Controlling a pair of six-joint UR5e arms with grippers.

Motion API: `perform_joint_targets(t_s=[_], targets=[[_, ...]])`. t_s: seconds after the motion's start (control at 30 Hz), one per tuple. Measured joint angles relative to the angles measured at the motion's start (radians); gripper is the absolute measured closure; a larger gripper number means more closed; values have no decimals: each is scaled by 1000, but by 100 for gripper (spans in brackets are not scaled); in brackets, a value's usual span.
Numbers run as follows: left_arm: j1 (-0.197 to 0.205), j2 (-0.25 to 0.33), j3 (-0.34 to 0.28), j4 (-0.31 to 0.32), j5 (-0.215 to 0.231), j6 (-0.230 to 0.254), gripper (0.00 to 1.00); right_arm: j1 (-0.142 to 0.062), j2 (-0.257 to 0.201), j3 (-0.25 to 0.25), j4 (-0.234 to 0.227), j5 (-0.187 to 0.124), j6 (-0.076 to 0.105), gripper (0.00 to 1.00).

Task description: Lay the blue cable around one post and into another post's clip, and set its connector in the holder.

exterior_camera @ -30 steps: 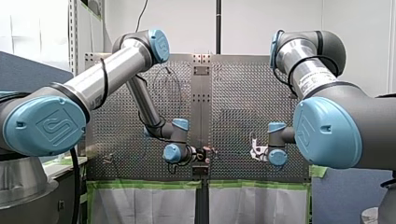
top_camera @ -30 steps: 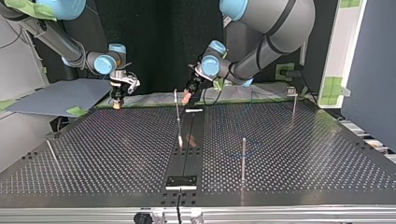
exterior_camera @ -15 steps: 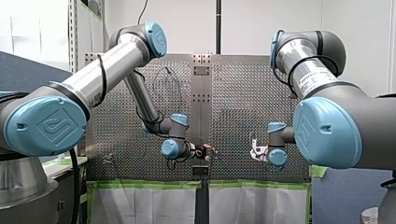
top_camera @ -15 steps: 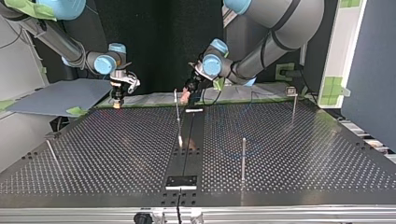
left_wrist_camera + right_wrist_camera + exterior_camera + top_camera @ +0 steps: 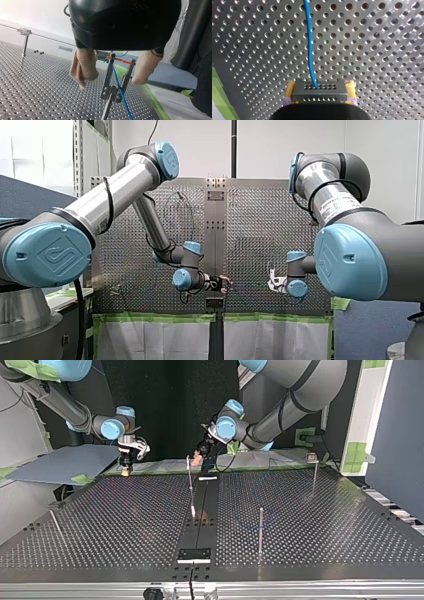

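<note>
We are clamping the connector (image 5: 319,88) in our right claw (image 5: 320,96), left claw (image 5: 110,83) gaping empty astride the clip (image 5: 107,77); we are wanting gentle cable (image 5: 120,88) tension.

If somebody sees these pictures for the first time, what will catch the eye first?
Probably the blue cable, running away over the table from the connector that my right gripper clamps between yellow pads. Next, my left gripper, its beige fingers open on either side of the clip atop a post, with the cable passing through it.
</note>
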Motion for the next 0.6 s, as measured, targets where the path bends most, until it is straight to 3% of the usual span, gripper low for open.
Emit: perform_joint_targets(t_s=[0.6], targets=[[6,0,0,2,2,-5,0,0,1,0,-2,1,5,100]])
